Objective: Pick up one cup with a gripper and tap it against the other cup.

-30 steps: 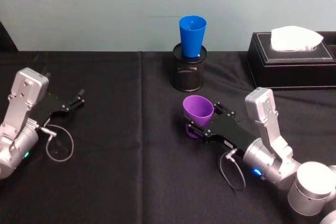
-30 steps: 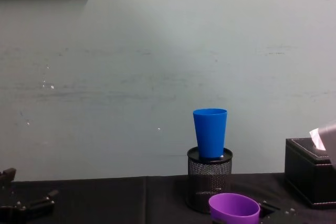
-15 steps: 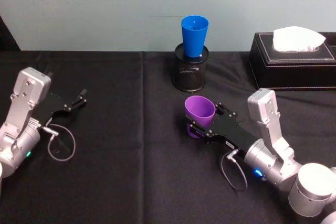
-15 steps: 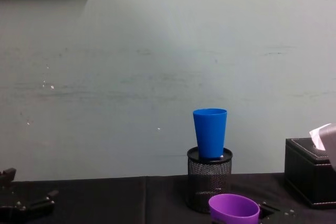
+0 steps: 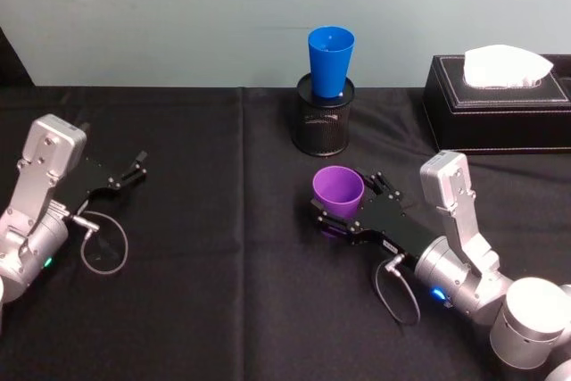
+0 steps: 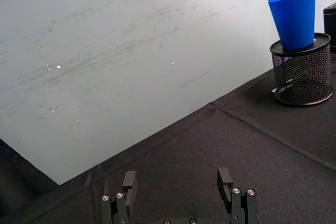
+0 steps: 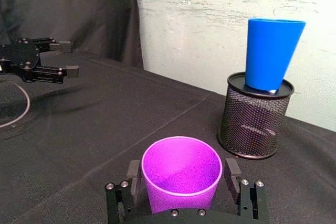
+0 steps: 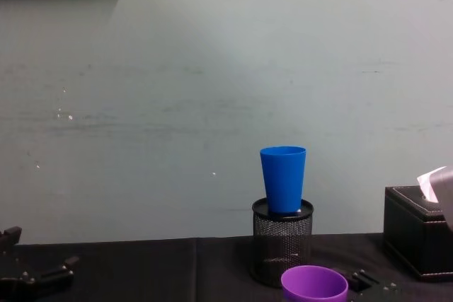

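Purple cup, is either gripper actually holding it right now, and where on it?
The right gripper has its jaws on either side of the purple cup's lower wall; a firm clamp cannot be told. The left gripper is open, empty.

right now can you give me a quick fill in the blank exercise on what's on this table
1. The blue cup stands on a black ____ cylinder.
2. The right gripper has its fingers on either side of the ____ cup.
3. The left gripper hovers above the black cloth with its fingers ____.
4. The black box holds white ____.

Missing words: mesh; purple; open; tissues
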